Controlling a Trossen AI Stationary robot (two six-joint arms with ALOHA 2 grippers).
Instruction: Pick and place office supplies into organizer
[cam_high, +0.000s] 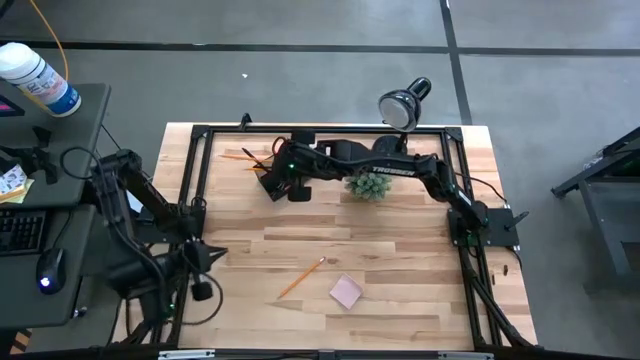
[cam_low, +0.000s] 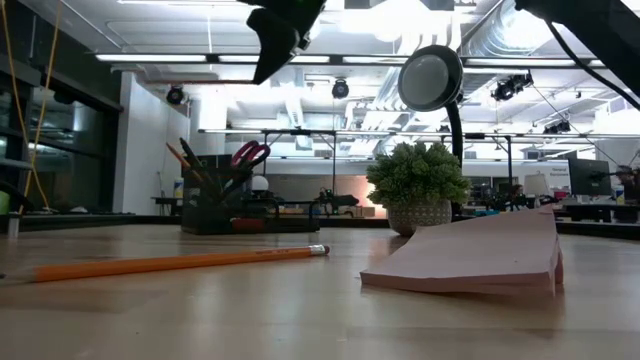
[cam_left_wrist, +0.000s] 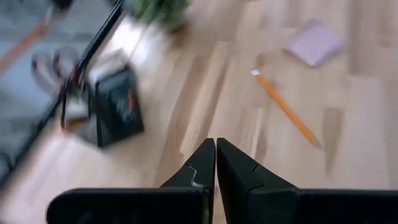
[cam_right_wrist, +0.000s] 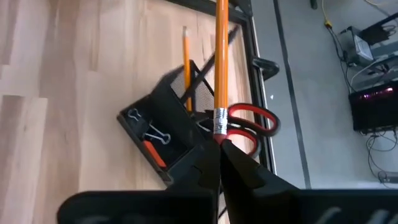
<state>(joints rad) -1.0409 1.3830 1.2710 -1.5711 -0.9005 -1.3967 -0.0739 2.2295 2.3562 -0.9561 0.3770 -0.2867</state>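
Observation:
The organizer (cam_right_wrist: 163, 138) is a dark compartment box at the table's far left, holding binder clips (cam_right_wrist: 149, 132), red-handled scissors (cam_right_wrist: 249, 124) and a pencil (cam_right_wrist: 185, 56); it also shows as the organizer (cam_low: 214, 206) in the low view. My right gripper (cam_high: 274, 186) hovers over it, shut on an orange pencil (cam_right_wrist: 221, 56). Another pencil (cam_high: 300, 277) and the pink sticky pad (cam_high: 346, 292) lie flat on the near middle of the table. My left gripper (cam_left_wrist: 216, 155) is shut and empty near the table's left edge (cam_high: 212, 257). My right gripper pinches the orange pencil between its two fingertips at the eraser end (cam_right_wrist: 219, 124), just behind the metal band. The pencil sticks out ahead of the fingers, in line with them. It is lifted clear, above the organizer. Its point runs out of the picture.
A green spiky plant (cam_high: 368, 185) stands right of the organizer, under the right arm. A black desk lamp (cam_high: 404, 106) stands at the far edge. A black frame rail (cam_high: 200, 170) borders the table. Bare wood (cam_high: 400, 250) lies between the pad and the plant.

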